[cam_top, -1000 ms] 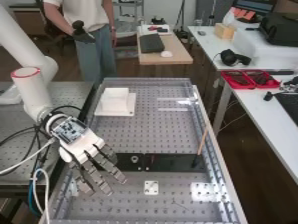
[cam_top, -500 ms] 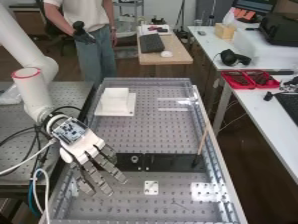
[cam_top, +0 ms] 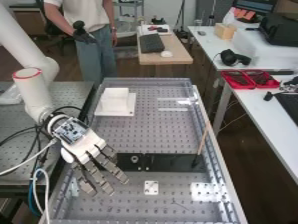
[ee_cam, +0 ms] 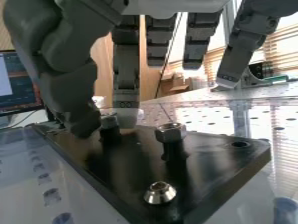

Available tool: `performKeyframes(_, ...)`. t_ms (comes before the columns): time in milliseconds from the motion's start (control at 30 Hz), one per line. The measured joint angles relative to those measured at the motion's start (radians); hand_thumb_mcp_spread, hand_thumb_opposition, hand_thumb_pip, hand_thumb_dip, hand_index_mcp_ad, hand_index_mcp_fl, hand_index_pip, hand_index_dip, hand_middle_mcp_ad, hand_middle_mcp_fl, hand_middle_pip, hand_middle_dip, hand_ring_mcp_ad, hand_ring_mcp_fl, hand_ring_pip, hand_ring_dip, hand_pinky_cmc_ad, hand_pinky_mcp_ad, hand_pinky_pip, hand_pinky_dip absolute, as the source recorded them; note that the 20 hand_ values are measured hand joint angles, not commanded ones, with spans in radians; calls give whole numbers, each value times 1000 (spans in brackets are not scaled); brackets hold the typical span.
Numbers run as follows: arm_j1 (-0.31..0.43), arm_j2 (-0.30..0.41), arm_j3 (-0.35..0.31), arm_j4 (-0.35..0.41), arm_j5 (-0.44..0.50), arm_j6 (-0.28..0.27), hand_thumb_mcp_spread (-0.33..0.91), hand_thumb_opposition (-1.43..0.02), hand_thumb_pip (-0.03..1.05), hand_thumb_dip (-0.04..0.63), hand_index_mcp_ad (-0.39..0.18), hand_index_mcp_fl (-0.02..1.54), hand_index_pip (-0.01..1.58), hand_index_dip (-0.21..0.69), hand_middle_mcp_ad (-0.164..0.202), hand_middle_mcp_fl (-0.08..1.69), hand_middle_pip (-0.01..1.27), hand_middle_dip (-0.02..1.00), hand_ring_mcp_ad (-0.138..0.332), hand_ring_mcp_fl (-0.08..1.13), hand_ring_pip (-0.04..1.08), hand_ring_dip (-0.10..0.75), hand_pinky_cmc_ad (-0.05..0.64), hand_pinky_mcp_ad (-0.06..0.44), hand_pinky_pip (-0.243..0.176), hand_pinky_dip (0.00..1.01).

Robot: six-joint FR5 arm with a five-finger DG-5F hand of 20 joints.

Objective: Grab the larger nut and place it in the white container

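1. One open hand was mine, fingers long and released, at the left end of the black plate. The white container stood at the far left of the tray.
2. In the wrist view my thumb hung just beside one hex nut on its post; a second nut topped another post. I could not tell for certain which was larger, or whether I touched either. Lining up seemed the step in hand: settle the size first, set thumb and finger level on opposite flats, close softly, then lift clear of the post before travelling.
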Motion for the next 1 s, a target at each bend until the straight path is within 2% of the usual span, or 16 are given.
performKeyframes(133,-3,2,1,3,-4,-5,349,-822,730,201,-77,316,1543,63,10,7,126,215,133,0,192,87,307,278,-110,742)
performKeyframes(200,-7,5,2,2,-9,-7,351,-817,681,201,-80,358,1525,63,10,3,126,215,133,0,201,96,307,279,-110,737)
performKeyframes(467,-19,24,7,4,-34,-33,351,-817,677,201,-77,363,1525,63,12,3,126,215,129,0,201,96,307,271,-110,737)
performKeyframes(767,-9,105,-1,-5,-82,-65,351,-817,677,201,-77,363,1525,63,12,3,126,215,127,0,201,96,307,260,-110,737)
performKeyframes(900,8,161,-5,-44,-145,-64,351,-817,677,201,-77,363,1525,63,12,3,122,213,127,0,201,101,307,264,-110,737)
performKeyframes(1000,22,199,-3,-95,-239,-55,351,-817,677,201,-77,363,1525,63,12,23,126,223,126,0,194,103,307,264,-110,737)
